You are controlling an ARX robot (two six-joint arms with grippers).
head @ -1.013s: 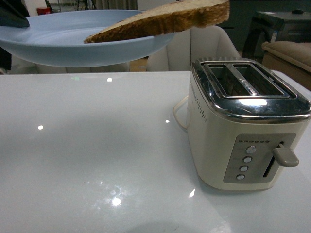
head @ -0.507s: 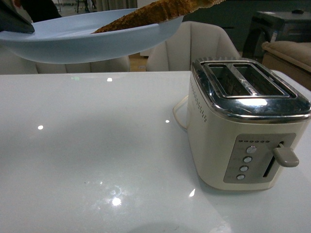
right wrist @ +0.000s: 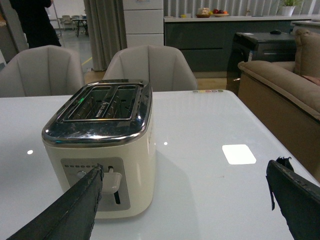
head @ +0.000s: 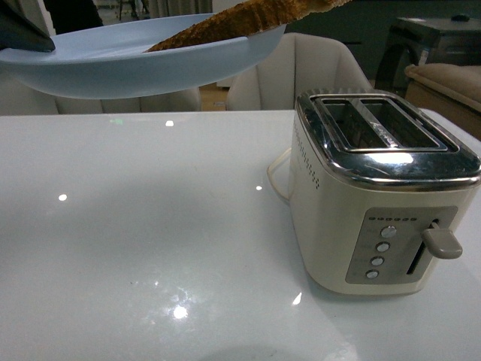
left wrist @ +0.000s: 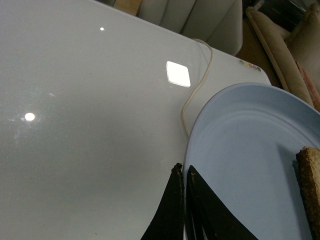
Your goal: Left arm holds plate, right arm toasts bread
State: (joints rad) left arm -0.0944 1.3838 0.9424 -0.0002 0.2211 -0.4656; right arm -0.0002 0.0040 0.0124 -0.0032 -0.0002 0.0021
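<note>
The pale blue plate [head: 128, 64] hangs high at the upper left of the front view, tilted, above the white table. The bread [head: 240, 19] lies on it, its crust reaching past the plate's right rim and the frame's top. My left gripper [left wrist: 184, 171] is shut on the plate's rim [left wrist: 192, 150]; its dark tip shows at the front view's left edge [head: 21, 34]. The bread's corner shows in the left wrist view [left wrist: 311, 185]. My right gripper [right wrist: 186, 172] is open and empty, low over the table in front of the toaster [right wrist: 100, 150].
The cream and chrome toaster [head: 379, 195] stands at the table's right, both slots empty, lever [head: 442, 242] up. Its cord [left wrist: 197, 85] runs across the table behind it. Pale chairs [right wrist: 150, 67] stand beyond the table; a brown sofa [right wrist: 285, 95] stands to the right.
The plate has tilted and risen a little since a second ago, so the bread now shows edge-on and higher. In the last half second almost nothing moved.
</note>
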